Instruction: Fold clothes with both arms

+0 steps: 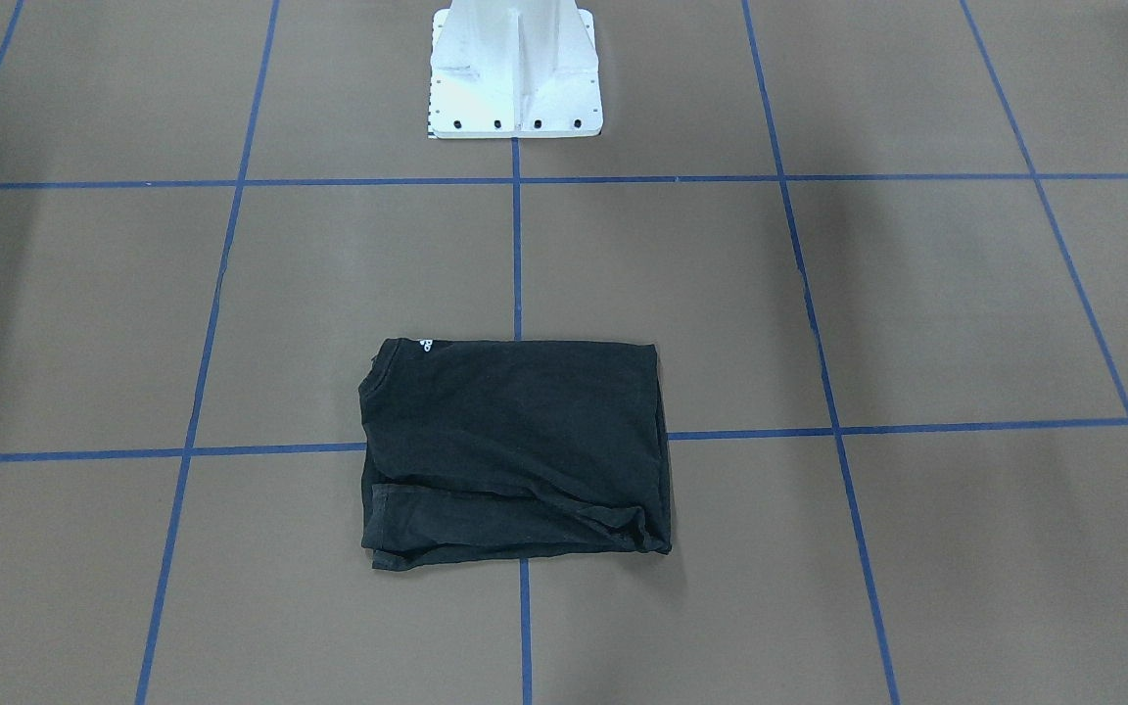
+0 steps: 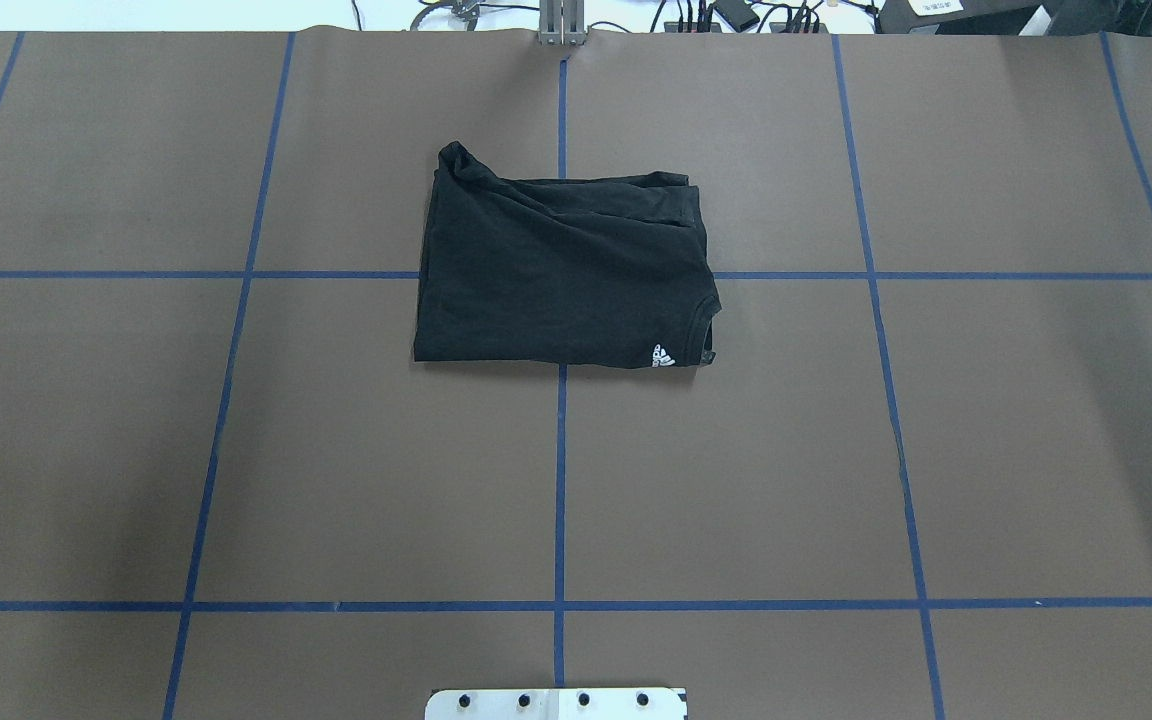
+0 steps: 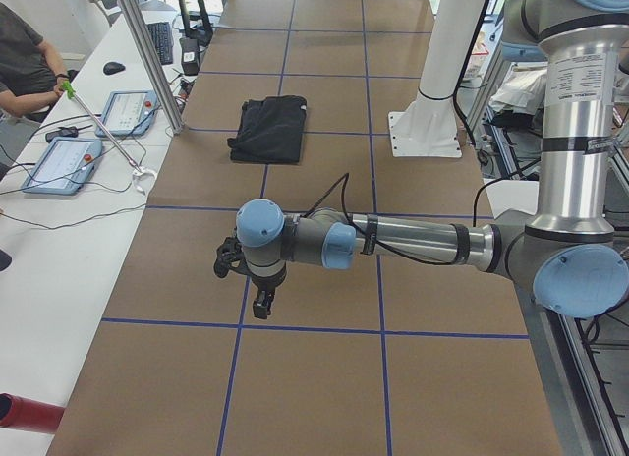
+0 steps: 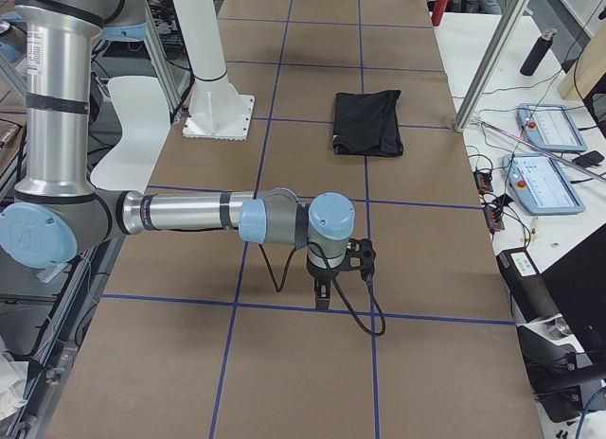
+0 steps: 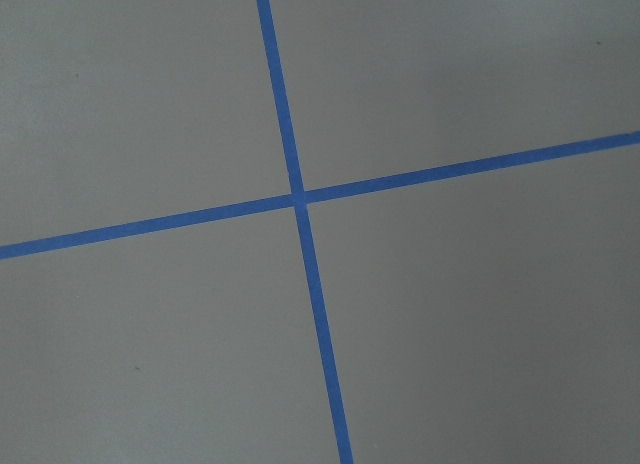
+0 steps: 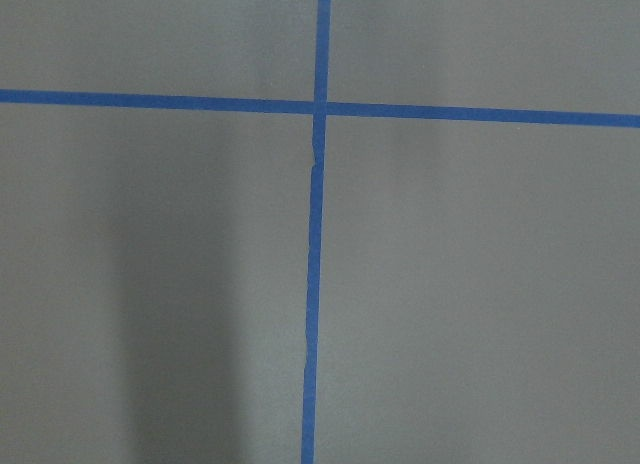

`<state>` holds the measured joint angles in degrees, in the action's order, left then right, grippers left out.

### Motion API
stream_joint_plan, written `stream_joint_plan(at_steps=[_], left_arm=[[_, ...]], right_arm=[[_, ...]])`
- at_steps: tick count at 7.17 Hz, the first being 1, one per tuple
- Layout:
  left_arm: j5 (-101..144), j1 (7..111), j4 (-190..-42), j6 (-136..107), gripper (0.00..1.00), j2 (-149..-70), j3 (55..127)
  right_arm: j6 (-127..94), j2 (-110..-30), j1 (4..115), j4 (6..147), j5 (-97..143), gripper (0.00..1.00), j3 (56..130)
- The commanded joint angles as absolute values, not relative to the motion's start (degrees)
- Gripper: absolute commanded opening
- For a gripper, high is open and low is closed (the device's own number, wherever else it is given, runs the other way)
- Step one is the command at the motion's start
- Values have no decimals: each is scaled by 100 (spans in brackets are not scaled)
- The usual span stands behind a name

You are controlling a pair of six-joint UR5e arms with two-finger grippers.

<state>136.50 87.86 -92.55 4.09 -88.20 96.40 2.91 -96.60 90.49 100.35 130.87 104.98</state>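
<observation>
Overhead exterior is showing the black T-shirt [image 2: 561, 275] lying folded into a rough rectangle on the brown worktop [image 2: 236, 450]. It is lying between the two hands and well apart from each, straddling a crossing of the blue tape lines [image 2: 559, 480]. A small white logo [image 2: 664, 356] is showing at the collar corner, on the right hand's side and on the edge facing the white base block [image 2: 556, 703]. The opposite edge is sitting bunched in loose layers.

Exterior left is showing the left arm [image 3: 413, 242] reaching out low over the worktop, with the left hand [image 3: 263, 304] pointing down close to a tape line. Whether it is released or clenched, I cannot tell, and the shirt is lying far beyond it. Exterior right is showing the right arm [image 4: 189, 212] stretching out the same way, the right hand [image 4: 322, 292] pointing down near a tape line. Its state I cannot tell either.

Both wrist cameras are looking down on bare paper and a tape crossing beneath each hand.

Beyond the left hand, past the worktop's edge, a person [image 3: 20, 63] is sitting by two control tablets [image 3: 59, 163]
</observation>
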Motion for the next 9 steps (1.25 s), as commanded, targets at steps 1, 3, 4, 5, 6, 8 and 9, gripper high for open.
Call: stream_joint_plan(at_steps=[1, 3, 4, 5, 6, 8, 9], left_arm=[[13623, 8780, -9255, 404, 100, -8824, 9642], [13307, 8798, -9255, 404, 100, -8894, 9633], [13263, 8798, -9255, 204, 100, -8895, 9633], [13263, 8798, -9290, -416, 100, -8912, 9642], [13271, 8798, -9299, -457, 100, -8903, 9642], [13271, 8807, -9308, -474, 100, -8903, 9633], [13271, 8798, -9308, -483, 100, -8903, 9633]], right_arm=[[281, -9703, 9053, 10099, 13087, 100, 10573], [272, -9721, 9044, 10099, 13061, 100, 10538], [203, -9721, 9044, 10099, 13052, 100, 10529], [-50, -9721, 9044, 10099, 13060, 100, 10529], [-340, -9721, 9044, 10090, 13069, 100, 10538], [-369, -9721, 9044, 10090, 13069, 100, 10529], [-378, -9712, 9044, 10090, 13069, 100, 10529]])
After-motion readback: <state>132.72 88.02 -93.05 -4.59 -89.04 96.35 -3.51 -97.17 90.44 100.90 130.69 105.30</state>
